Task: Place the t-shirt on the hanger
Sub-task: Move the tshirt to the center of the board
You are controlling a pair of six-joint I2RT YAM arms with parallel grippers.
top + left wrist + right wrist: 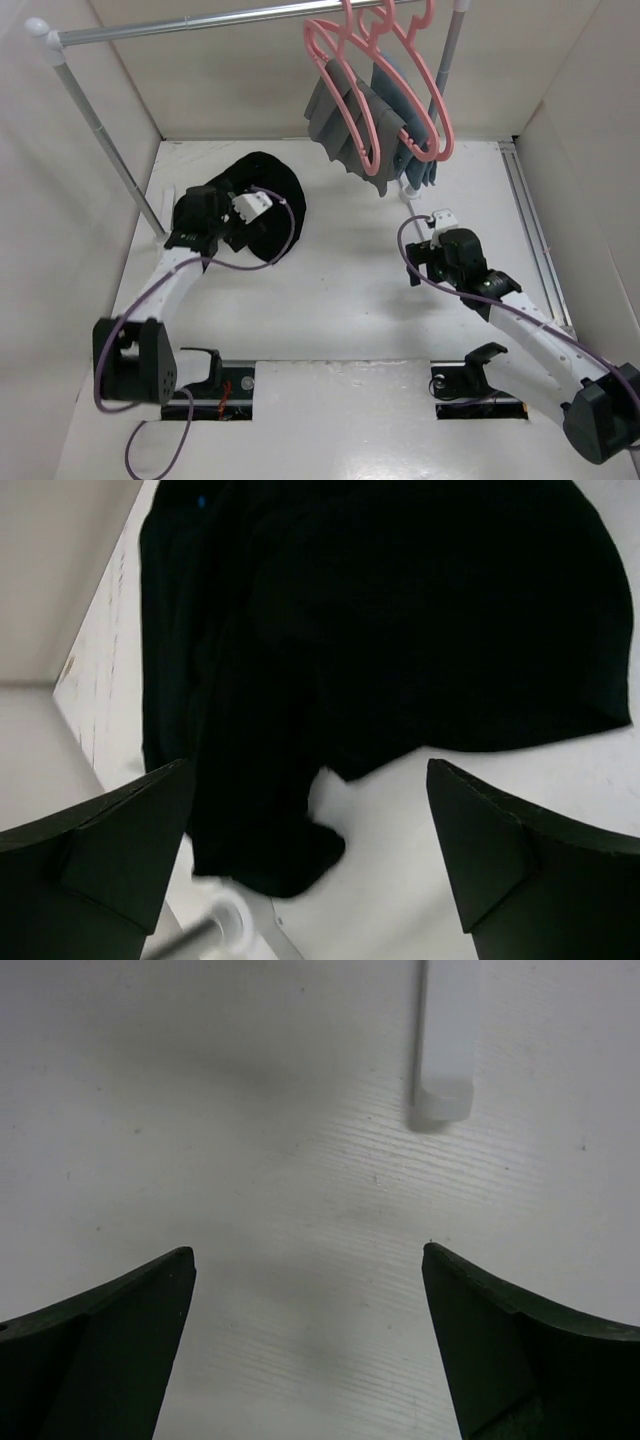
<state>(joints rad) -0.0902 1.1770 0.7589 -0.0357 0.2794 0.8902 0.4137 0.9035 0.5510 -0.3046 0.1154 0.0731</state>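
One soft, crumpled black t-shirt (400,630) lies on the smooth white table (340,300).

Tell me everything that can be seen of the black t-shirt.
The t-shirt is black, soft-looking cloth, crumpled into a rounded heap with folds. It lies on the white table, at the far left. A small blue mark shows near one edge. The open left gripper hangs above it, and no finger grips it.
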